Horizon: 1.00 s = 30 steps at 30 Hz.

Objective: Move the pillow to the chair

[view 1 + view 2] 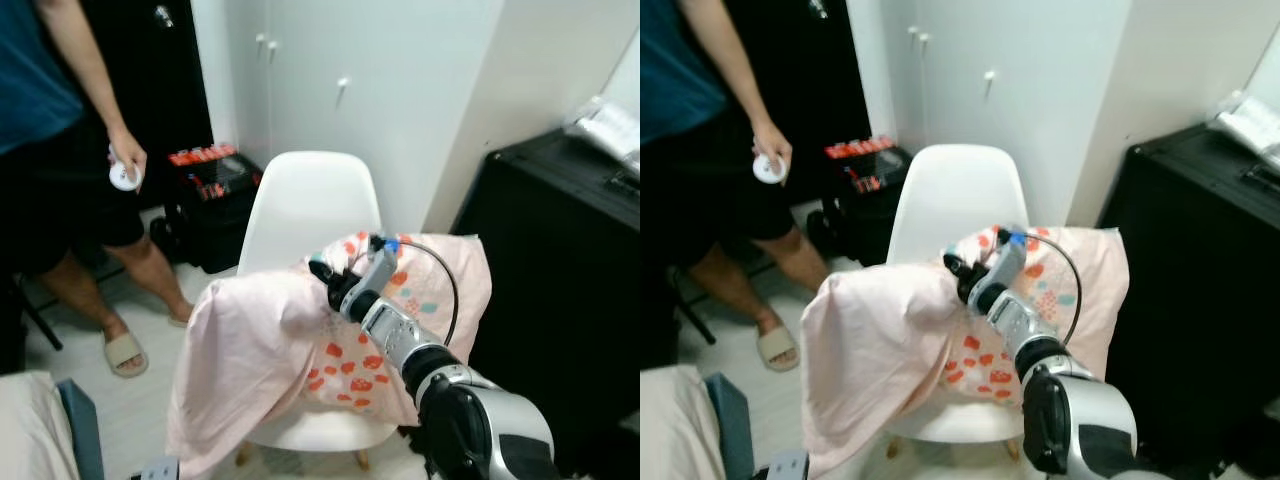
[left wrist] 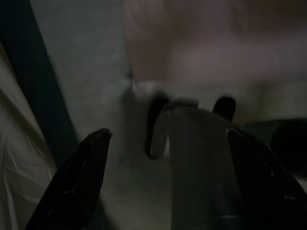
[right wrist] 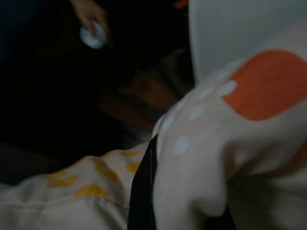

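On the white chair [image 1: 312, 200], the pink pillow [image 1: 260, 350] lies draped over seat and front edge, long axis across. The right gripper [image 1: 328, 282], the nearer of 2, pinches its fabric; the left gripper [image 2: 165, 153] hangs spread wide below.

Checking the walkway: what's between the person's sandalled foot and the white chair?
Bare pale floor lies between the sandal and the white chair; the pink pillow overhangs the chair's near side, per the left eye view.
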{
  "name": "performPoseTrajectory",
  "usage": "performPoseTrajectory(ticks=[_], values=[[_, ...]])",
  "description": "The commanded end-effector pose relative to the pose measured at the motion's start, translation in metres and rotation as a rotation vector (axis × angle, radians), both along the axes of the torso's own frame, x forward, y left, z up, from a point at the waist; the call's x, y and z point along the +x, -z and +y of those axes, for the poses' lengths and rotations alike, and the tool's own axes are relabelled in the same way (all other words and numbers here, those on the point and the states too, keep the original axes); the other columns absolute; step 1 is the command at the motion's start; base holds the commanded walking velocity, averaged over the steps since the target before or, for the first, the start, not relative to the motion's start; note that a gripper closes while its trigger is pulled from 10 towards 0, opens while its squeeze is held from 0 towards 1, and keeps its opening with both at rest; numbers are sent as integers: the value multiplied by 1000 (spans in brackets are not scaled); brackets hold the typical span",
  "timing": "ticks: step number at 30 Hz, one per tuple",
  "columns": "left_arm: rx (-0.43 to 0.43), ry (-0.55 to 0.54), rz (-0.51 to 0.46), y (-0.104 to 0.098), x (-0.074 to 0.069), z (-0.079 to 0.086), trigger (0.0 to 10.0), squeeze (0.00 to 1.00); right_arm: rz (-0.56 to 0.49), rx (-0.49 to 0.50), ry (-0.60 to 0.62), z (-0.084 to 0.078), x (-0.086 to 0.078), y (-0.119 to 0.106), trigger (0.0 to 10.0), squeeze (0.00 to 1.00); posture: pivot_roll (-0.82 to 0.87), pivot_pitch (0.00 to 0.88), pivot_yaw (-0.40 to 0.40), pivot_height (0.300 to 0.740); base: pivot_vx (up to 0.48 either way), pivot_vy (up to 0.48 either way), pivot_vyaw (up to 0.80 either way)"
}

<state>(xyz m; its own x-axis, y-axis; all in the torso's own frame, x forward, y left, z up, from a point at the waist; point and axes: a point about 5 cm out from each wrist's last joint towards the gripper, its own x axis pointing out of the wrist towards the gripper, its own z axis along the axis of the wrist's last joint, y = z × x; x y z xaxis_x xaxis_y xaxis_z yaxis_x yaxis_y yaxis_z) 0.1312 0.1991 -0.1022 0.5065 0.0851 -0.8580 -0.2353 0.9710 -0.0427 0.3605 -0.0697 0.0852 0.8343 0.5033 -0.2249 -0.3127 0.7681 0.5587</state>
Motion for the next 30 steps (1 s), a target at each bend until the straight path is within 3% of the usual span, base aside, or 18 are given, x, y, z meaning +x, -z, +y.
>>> performPoseTrajectory(ticks=[1,9,15,23,30], values=[[-14,-2,57,6,-15,-3,10000,0,-35,-82,41,14,2,-6,10000,0,68,28,-76,740,0,0,0],[-22,-18,65,7,-20,-5,10000,0,82,93,18,39,-4,-6,10000,0,75,41,-79,740,0,0,0],[-24,-23,72,8,-23,-5,10000,0,89,92,22,52,-3,-14,10000,0,75,49,-79,740,0,0,0],[-24,-23,69,8,-23,-6,10000,0,88,48,46,47,-1,-13,10000,0,81,49,-85,740,0,0,0],[-24,-24,67,8,-23,-5,10000,0,97,86,36,47,-2,-12,10000,0,78,49,-84,710,0,0,0]])
